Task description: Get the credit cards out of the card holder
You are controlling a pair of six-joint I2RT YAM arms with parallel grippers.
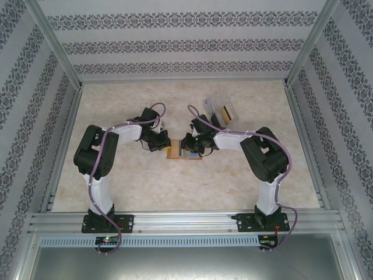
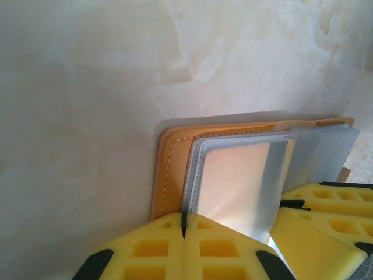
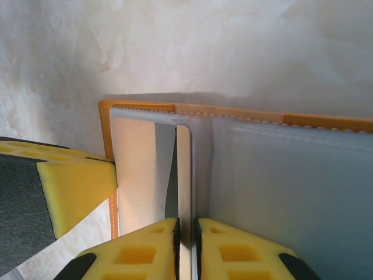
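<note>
The card holder (image 1: 172, 154) lies open and flat near the middle of the table (image 1: 145, 192), orange outer edge showing around grey-blue pockets. Both arms reach in over it. The left tool (image 1: 165, 144) comes from the 9 o'clock side and the right tool (image 1: 187, 144) from 3 o'clock.

From the left wrist, the left tool (image 2: 183, 224) has its yellow fingers pressed together with no gap. Its tips sit at the near edge of the card holder (image 2: 172, 169), where the stitched pocket rim runs into the seam between them. I cannot tell whether they pinch that rim or only bear down on it. A pale, shiny credit card (image 2: 236, 181) sits in that pocket, and the right tool (image 2: 288, 204) meets it at its 3 o'clock edge.

From the right wrist, the right tool (image 3: 186, 224) is closed to a thin slit, with what looks like the thin edge of the credit card (image 3: 140, 169) running between the fingers. The card is at the left-hand end of the card holder (image 3: 250, 114). One of the left tool's fingers (image 3: 76, 184) touches the holder's edge at 9 o'clock.

A clear plastic box (image 1: 220, 109) stands apart on the table, at about 1 o'clock from the holder.
</note>
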